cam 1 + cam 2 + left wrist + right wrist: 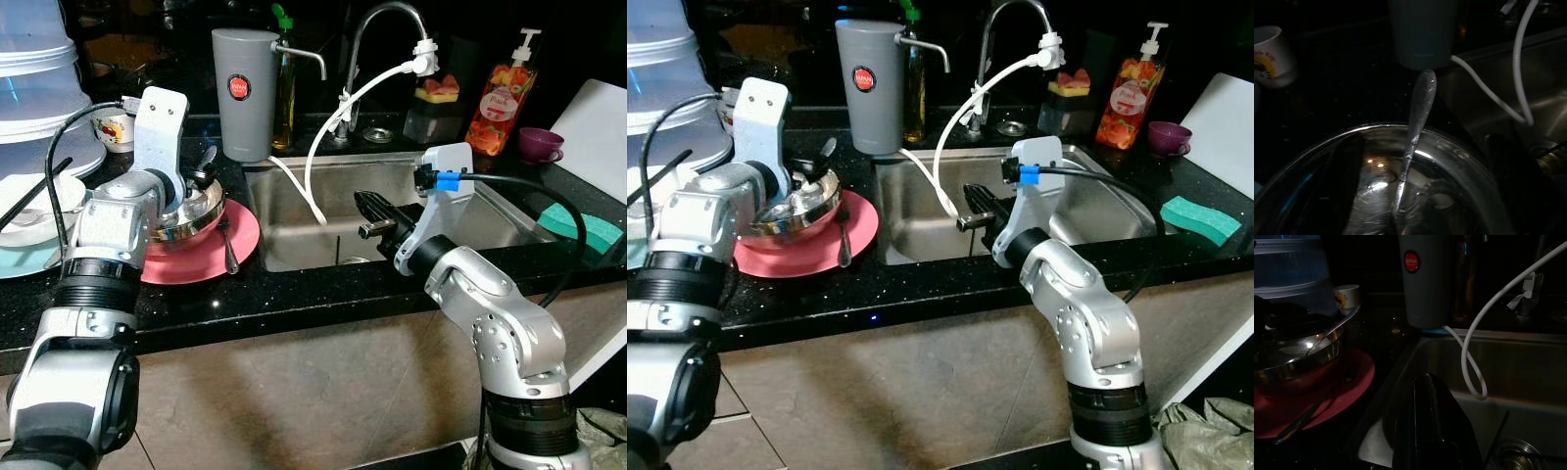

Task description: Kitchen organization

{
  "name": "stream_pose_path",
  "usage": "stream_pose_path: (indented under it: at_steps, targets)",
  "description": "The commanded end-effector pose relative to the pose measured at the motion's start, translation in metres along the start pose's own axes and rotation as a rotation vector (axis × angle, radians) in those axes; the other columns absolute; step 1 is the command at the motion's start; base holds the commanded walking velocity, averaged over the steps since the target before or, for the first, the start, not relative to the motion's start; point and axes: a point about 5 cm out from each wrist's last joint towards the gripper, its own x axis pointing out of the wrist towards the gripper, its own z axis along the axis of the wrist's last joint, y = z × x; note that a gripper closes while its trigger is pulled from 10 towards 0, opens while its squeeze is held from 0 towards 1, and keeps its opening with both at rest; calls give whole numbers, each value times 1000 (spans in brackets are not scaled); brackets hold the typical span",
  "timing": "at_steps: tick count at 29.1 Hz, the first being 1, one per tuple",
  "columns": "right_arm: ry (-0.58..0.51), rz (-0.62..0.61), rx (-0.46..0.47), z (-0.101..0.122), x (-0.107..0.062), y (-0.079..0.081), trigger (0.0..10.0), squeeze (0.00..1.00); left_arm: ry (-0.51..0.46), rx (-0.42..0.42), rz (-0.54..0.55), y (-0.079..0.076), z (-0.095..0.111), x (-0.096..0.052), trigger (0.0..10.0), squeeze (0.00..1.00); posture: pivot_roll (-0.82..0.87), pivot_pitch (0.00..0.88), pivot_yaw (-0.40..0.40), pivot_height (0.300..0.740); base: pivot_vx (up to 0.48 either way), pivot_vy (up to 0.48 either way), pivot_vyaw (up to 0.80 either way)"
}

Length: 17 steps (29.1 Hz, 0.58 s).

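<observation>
The steel sink (470, 211) lies under the right gripper (370, 208), whose black fingers reach out level, pressed together and empty. On the pink plate (245, 245) the steel bowl (813, 208) sits tilted with a spoon (1415, 127) inside. The left arm hides the left gripper behind the bowl's rim, so I cannot tell its grip.

Pink plate (201, 257), shiny steel bowl (186, 217), grey canister (245, 93) with red badge, teal sponge (1200, 219), purple cup (540, 144), black speckled counter (294, 299); mug (1268, 56) print possibly yellow.
</observation>
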Motion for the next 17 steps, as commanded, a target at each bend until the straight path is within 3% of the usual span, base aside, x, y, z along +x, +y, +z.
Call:
stream_pose_path:
  at_steps: [1,2,3,9,17]
  targets:
    - [2,32,-1,0,-2,4,10000,0,22,-20,-9,1,0,1,10000,1000,63,161,-46,740,0,0,0]
    - [6,58,-7,0,-2,7,10000,0,37,-19,-6,3,-2,3,10000,1000,63,161,-46,740,0,0,0]
    - [8,80,-11,0,-2,10,10000,0,59,-27,-13,4,-5,4,10000,0,63,161,-46,740,0,0,0]
    - [3,100,-20,2,-2,12,10000,0,123,-56,-15,12,-13,6,10000,0,63,162,-48,740,0,0,0]
    - [-6,94,-11,2,-3,13,10000,0,153,-34,20,22,-19,8,10000,0,62,163,-42,740,0,0,0]
